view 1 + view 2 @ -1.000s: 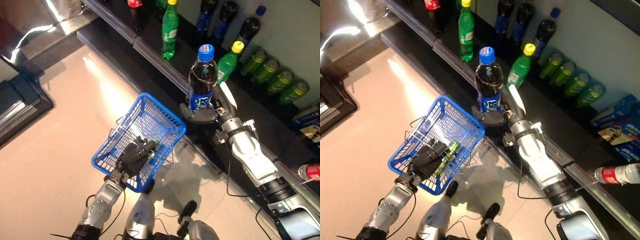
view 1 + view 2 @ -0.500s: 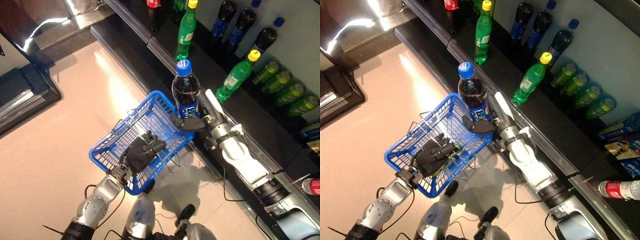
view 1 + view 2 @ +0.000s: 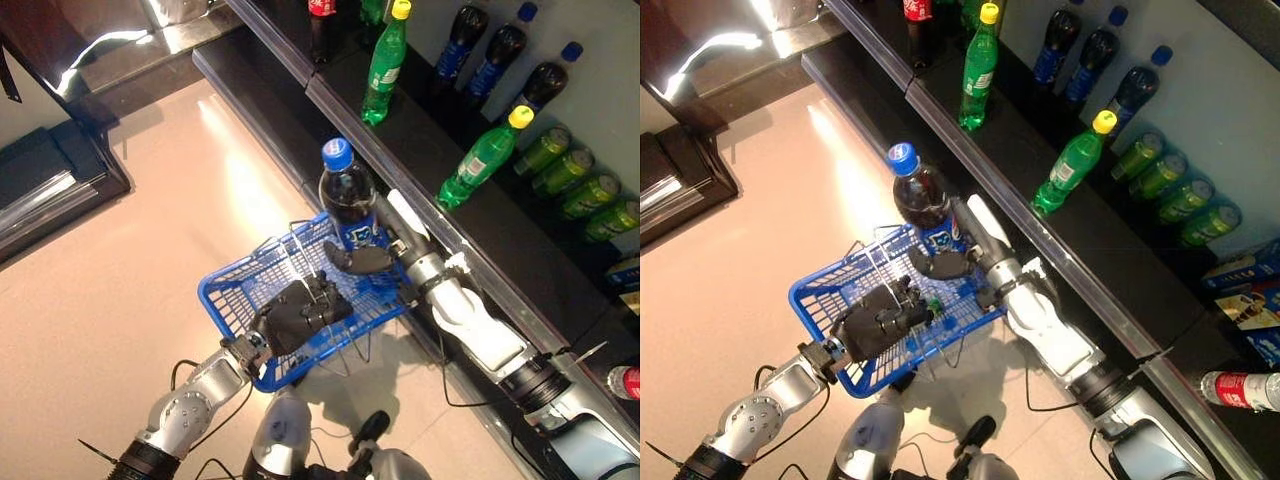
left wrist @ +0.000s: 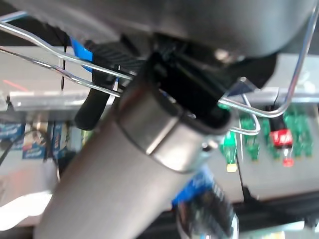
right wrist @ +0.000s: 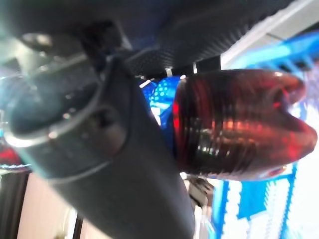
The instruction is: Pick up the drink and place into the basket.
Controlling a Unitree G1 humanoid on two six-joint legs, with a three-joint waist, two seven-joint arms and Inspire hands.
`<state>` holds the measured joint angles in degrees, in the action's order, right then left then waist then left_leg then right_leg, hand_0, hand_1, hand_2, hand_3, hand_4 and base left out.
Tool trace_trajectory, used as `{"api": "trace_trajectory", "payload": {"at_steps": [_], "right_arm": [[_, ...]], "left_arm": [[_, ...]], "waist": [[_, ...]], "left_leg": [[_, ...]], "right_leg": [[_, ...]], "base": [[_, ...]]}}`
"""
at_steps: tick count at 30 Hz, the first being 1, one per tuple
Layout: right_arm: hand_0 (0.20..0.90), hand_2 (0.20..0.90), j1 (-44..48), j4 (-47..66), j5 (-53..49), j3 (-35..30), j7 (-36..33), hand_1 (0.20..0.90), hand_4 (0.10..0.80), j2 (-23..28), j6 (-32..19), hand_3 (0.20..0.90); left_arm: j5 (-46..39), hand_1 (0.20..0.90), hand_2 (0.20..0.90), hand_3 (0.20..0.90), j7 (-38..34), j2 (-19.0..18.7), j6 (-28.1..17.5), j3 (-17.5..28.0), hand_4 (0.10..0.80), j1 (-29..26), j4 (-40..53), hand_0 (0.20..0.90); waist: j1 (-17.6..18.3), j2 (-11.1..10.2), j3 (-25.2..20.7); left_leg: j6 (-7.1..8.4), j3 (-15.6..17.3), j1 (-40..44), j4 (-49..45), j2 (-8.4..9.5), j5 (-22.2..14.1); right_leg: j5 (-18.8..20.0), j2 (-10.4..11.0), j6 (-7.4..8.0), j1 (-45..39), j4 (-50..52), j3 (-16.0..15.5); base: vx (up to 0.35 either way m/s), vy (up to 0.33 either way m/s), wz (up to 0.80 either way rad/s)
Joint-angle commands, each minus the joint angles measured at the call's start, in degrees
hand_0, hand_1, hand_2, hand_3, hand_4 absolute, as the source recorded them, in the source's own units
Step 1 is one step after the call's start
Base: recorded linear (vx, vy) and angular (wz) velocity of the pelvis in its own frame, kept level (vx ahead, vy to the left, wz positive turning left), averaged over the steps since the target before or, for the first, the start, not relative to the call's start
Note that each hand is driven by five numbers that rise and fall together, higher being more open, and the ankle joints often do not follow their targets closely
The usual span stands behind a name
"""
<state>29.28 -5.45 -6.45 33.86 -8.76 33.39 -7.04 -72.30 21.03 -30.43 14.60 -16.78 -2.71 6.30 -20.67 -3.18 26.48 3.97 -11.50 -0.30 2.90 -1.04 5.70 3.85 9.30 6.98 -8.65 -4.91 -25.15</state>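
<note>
- Drink [image 3: 349, 195]: dark cola bottle, blue cap, blue label; print too small to read and not given here.
- Drink stands upright, long axis vertical, cap up, base down over the basket's [image 3: 232, 300] shelf-side rim, above the inside of the basket rather than resting on its floor.
- Right hand [image 3: 362, 259] grasps the drink low on the body, at the label; fingers curl round it. Right wrist view shows the dark bottle [image 5: 234, 132] pressed against the hand, blue basket mesh past it.
- Left hand [image 3: 298, 320] is clenched on the basket's wire handles [image 3: 305, 245], hand sitting over the basket's middle. Left wrist view shows the wire handles [image 4: 65, 64] crossing just past the hand.
- Basket is blue wire mesh, held above the pale floor [image 3: 130, 260], its far edge near the dark shelf [image 3: 420, 160].
- A small green item [image 3: 934, 301] lies inside the basket by the left hand; cannot tell what it is.
- On the shelf: two green bottles with yellow caps [image 3: 384, 60] [image 3: 483, 160], upright; three dark bottles with blue caps [image 3: 505, 55] along the back wall; green cans [image 3: 580, 185] in a row at the far right end; a red-label bottle [image 3: 322, 20] at the far left end.
- A red-label bottle [image 3: 1240, 388] stands upright at the shelf's near right edge.
</note>
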Motion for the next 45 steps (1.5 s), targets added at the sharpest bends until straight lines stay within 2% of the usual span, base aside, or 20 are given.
{"api": "trace_trajectory", "payload": {"at_steps": [1,11,24,34,45], "right_arm": [[0.3,0.3,5.3,-1.2,-0.5,5.0,-1.2,0.3,0.1,-4.0,-6.6,0.2],[0.3,0.3,4.2,-9.7,2.9,6.6,-1.5,0.3,0.1,-5.0,-4.2,0.2],[0.3,0.3,0.2,-21.0,4.2,4.5,-1.7,0.3,0.1,-7.8,-0.7,0.2],[0.3,0.3,-0.2,-22.8,9.9,4.4,-1.7,0.3,0.1,-8.1,0.0,0.2],[0.3,0.3,3.5,-19.9,18.1,8.3,1.1,0.3,0.1,-6.0,1.6,0.2]], "left_arm": [[-4.6,0.3,0.3,0.2,15.6,6.4,-4.6,-4.9,0.1,-7.4,14.6,0.3],[-4.8,0.3,0.3,0.2,18.6,6.2,-2.3,-4.5,0.1,-7.6,17.1,0.3],[-5.0,0.3,0.3,0.2,20.5,6.9,0.3,-3.2,0.1,-6.8,18.6,0.3],[-4.4,0.3,0.3,0.2,21.8,7.4,2.1,-2.8,0.1,-6.5,19.4,0.3],[-4.1,0.3,0.3,0.2,22.7,7.3,2.5,-3.6,0.1,-7.1,19.9,0.3]], "waist": [[-0.1,-1.1,-21.2],[-1.2,-1.0,-21.5],[-2.0,-0.6,-21.9],[-2.3,-0.6,-22.2],[-2.4,-0.8,-22.3]], "left_leg": [[-0.51,0.7,0.4,2.1,2.12,-1.8],[-0.31,-0.6,0.0,2.1,2.32,-1.4],[-0.15,-1.2,0.2,2.1,2.29,-1.5],[-0.12,-1.7,0.3,2.1,2.44,-1.4],[-0.1,-1.8,0.5,2.1,2.58,-1.2]], "right_leg": [[-2.5,0.4,2.18,-3.9,0.0,-2.9],[-2.5,0.5,2.16,-4.2,0.0,-4.1],[-2.6,0.6,2.0,-4.5,0.1,-4.7],[-2.5,0.6,2.08,-4.6,0.1,-5.0],[-2.4,0.5,2.02,-4.7,0.1,-5.1]], "base": [[0.0,0.0,0.0],[0.01,-0.005,0.08],[0.004,-0.003,0.03],[0.001,0.0,0.0],[0.0,0.0,0.0]]}}
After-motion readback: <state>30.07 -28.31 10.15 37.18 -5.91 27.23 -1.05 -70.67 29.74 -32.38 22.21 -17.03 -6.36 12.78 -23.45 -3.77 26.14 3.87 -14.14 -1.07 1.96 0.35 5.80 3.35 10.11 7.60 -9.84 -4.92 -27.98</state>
